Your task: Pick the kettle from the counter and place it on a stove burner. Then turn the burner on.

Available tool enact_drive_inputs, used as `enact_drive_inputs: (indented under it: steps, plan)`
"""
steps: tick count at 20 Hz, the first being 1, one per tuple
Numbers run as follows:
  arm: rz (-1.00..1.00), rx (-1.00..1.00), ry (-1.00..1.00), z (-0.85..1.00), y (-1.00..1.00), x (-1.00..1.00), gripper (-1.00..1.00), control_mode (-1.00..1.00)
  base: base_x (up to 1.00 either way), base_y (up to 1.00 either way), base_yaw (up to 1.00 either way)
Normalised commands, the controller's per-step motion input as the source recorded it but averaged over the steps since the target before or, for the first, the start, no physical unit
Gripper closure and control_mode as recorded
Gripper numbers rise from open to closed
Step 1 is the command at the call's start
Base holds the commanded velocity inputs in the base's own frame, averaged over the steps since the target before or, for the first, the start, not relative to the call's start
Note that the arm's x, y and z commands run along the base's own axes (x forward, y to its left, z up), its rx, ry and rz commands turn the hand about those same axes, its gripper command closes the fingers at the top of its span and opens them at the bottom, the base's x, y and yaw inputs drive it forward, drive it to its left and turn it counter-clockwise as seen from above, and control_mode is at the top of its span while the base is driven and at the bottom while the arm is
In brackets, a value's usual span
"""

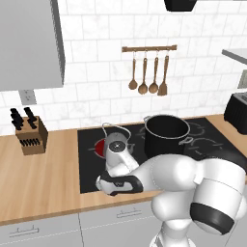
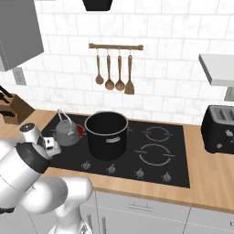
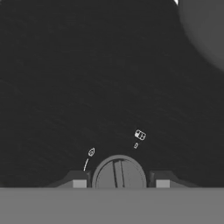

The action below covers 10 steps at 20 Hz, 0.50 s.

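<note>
The dark-grey kettle (image 1: 116,141) (image 2: 66,132) stands upright on the rear left stove burner, whose red glowing disc (image 1: 100,147) (image 2: 81,130) shows beside its base. My gripper (image 1: 102,184) (image 2: 54,148) is low over the front left edge of the black cooktop (image 1: 89,166), apart from the kettle. In the hand view my gripper (image 3: 121,183) is open, one fingertip on each side of a round silver knob (image 3: 119,174) with a narrow gap on both sides. The wood-grain counter (image 1: 43,178) (image 2: 210,173) runs along both sides of the cooktop.
A big black pot (image 1: 166,131) (image 2: 106,135) stands right of the kettle. More knobs (image 2: 137,172) line the cooktop's front edge. A knife block (image 1: 30,135) is at the left, a black toaster (image 2: 221,130) at the right. Wooden utensils (image 1: 149,72) hang on the wall.
</note>
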Motion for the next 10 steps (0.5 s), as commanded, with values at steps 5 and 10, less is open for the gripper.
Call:
enact_drive_inputs:
  steps: [5, 10]
  plan:
    - [0.36, -0.15, 0.00, 0.18, 0.32, 0.01, 1.00, -1.00, 0.00, 0.00, 0.00]
    - [0.31, -0.14, 0.00, 0.11, 0.28, 0.15, 1.00, -1.00, 0.00, 0.00, 0.00]
